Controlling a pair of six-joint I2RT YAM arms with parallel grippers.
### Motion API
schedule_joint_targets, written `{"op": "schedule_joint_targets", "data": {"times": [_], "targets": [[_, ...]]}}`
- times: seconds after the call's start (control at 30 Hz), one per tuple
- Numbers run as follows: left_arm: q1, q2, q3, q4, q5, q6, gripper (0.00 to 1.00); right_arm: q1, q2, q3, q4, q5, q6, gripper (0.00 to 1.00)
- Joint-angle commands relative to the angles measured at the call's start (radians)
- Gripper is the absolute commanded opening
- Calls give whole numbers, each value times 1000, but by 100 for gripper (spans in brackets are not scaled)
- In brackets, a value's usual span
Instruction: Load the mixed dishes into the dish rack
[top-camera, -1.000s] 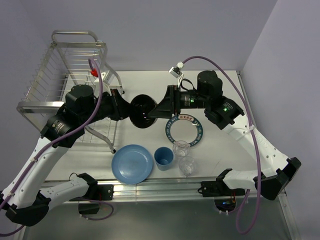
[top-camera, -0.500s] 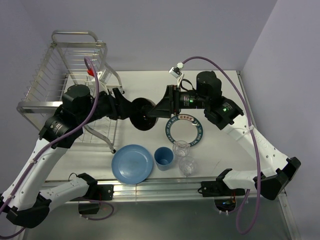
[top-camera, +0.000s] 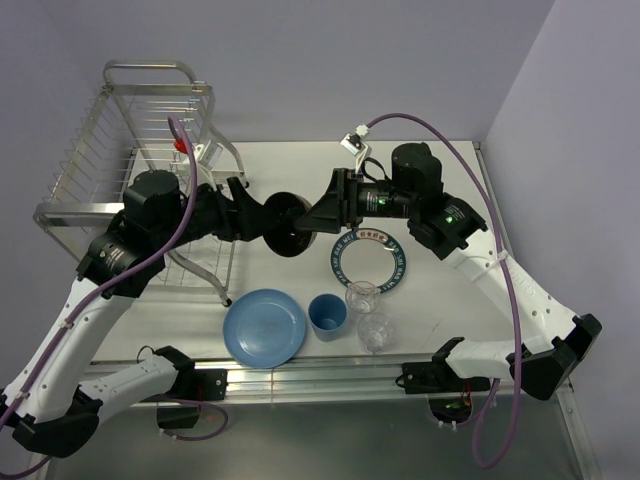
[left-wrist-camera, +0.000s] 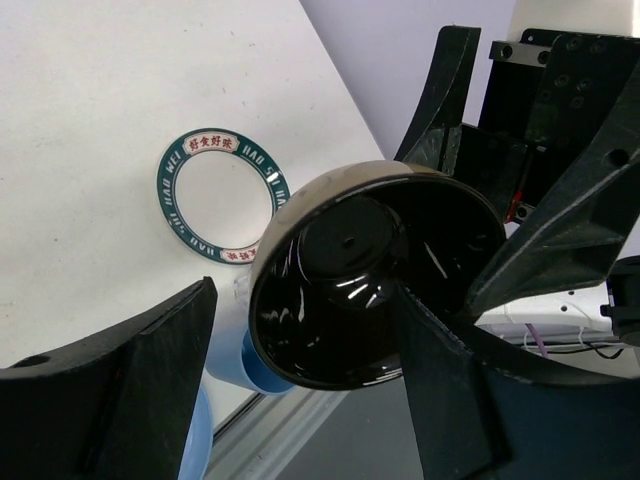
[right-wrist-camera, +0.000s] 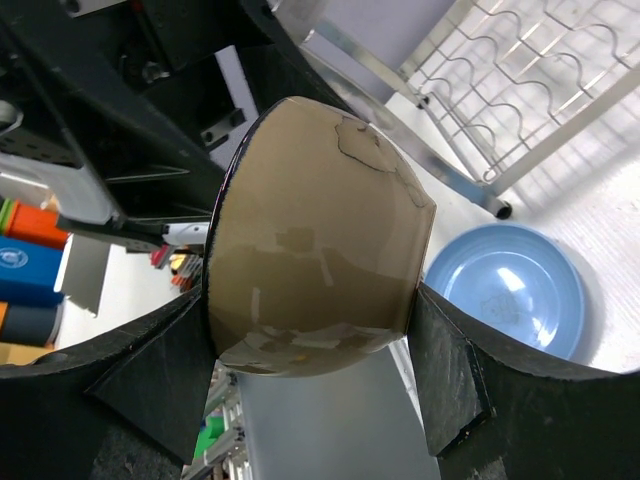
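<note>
White table (top-camera: 290, 165) under plain lilac walls (top-camera: 350, 50). Above it, tipped on edge, small black bowl (top-camera: 285, 222), pinched between the right jaws. Left jaws spread wide to either side of it. At far left, dish rack (top-camera: 130, 150). Toward the near edge, light-blue plate (top-camera: 264, 327), light-blue cup (top-camera: 327, 313), two clear glasses (top-camera: 362, 296), lettered plate (top-camera: 340, 270).

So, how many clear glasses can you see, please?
2. One glass stands just right of the light-blue cup; the other glass stands nearer the front edge of the table.
</note>
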Motion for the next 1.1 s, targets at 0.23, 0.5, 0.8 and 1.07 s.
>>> {"op": "schedule_joint_targets", "data": {"times": [0.23, 0.5, 0.8, 1.07], "targets": [[8, -31, 72, -93, -151, 11, 81, 5, -8, 41, 1, 58, -61, 0], [8, 1, 219, -95, -43, -21, 79, 5, 60, 47, -6, 130, -146, 0], [6, 90, 517, -90, 36, -81, 78, 7, 259, 124, 110, 207, -261, 0], [6, 97, 545, 11, 84, -121, 78, 20, 532, 352, 182, 248, -317, 0]]}}
